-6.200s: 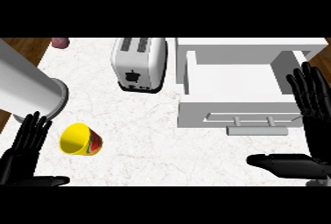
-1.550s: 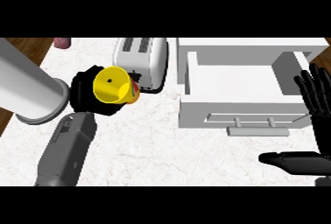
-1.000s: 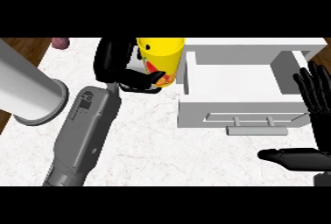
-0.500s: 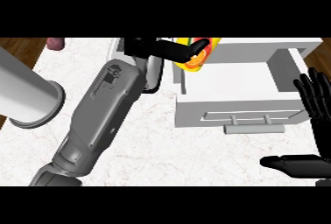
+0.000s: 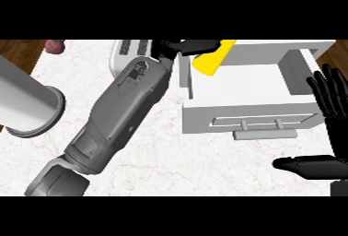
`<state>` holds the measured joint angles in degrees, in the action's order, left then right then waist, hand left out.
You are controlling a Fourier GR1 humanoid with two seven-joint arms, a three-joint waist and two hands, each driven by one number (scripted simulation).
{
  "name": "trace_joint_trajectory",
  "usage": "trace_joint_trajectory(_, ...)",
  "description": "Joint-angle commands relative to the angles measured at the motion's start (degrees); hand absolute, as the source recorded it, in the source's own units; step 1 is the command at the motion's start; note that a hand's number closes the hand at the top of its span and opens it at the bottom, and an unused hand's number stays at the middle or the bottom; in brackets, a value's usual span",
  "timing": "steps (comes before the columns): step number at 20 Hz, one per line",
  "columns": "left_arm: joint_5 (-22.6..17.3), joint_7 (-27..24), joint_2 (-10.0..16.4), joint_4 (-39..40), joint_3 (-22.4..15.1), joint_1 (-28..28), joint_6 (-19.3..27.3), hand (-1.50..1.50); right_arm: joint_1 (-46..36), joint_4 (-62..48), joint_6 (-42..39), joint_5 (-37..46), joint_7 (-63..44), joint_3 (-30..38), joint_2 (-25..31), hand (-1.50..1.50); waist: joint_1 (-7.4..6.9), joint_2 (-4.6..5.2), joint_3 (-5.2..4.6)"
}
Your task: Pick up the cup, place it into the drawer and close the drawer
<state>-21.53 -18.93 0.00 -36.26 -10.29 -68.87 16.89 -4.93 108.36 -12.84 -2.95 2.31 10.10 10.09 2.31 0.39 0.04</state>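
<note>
Cup [image 5: 212,62] hangs over the drawer's [image 5: 204,115] back-left corner, left hand's [image 5: 192,45] fingers curled round it, while right hand [image 5: 332,94] rests beside the drawer, fingers spread.

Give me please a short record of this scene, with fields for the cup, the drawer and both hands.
cup: yellow cup, tilted, above the drawer's rear left corner
drawer: white drawer, open, handle toward the robot
left hand: left hand, curled on the cup
right hand: right hand, open, resting at the view's right edge
task state: cup not yet released; drawer not yet closed
</note>
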Motion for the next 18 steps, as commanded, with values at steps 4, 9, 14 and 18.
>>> trace_joint_trajectory(4, -8.15, -4.43, 0.00, 6.65, -9.20, -1.51, 2.37, 1.50, -1.43, -1.00, -0.61, -0.59, 0.18, 0.25, 0.42, -1.50, 1.17, 0.29, 0.01)
trace_joint_trajectory(9, -9.39, -0.01, 0.00, 8.47, -15.07, -3.00, 5.44, 1.50, -0.29, 0.02, -0.40, -0.23, 0.36, -0.28, -0.31, -1.50, 1.05, 0.20, 0.02)
trace_joint_trajectory(14, -10.37, 3.68, 0.00, 12.37, -19.27, -7.17, 5.50, -1.50, -0.80, 0.08, 0.26, 1.87, 0.92, -1.69, -0.82, -1.50, 2.65, 0.76, 0.05)
trace_joint_trajectory(18, -10.43, 2.63, 0.00, 12.84, -24.29, -3.08, 5.77, -1.50, -1.73, 0.91, -1.22, -0.70, -1.00, 0.13, 1.07, -1.50, 2.04, 0.54, 0.02)
